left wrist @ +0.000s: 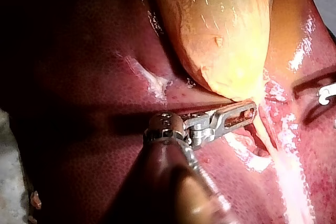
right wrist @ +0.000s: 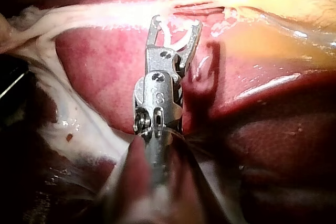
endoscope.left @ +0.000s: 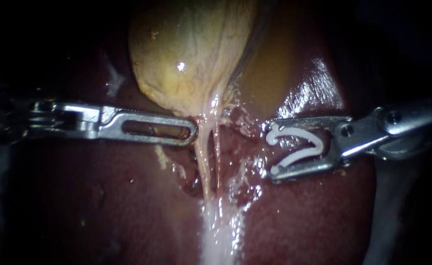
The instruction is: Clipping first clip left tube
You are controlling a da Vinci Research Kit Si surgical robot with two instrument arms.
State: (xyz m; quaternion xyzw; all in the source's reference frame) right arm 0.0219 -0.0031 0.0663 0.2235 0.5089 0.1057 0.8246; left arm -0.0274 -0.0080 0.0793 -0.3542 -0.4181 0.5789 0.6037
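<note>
Just right of the tubes (endoscope.left: pixel 205 152), right instrument (endoscope.left: pixel 269 151), clip (endoscope.left: pixel 301 146) held between jaws

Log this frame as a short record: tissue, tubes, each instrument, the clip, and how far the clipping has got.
tissue: gallbladder above, liver around it
tubes: left tube and right tube run side by side from the gallbladder's neck; no clip on either
left instrument: tip against the left tube, just under the gallbladder
right instrument: jaws wide apart, carrying the clip
clip: white, open, to the right of both tubes, touching neither
status: clip not yet on the left tube
</note>
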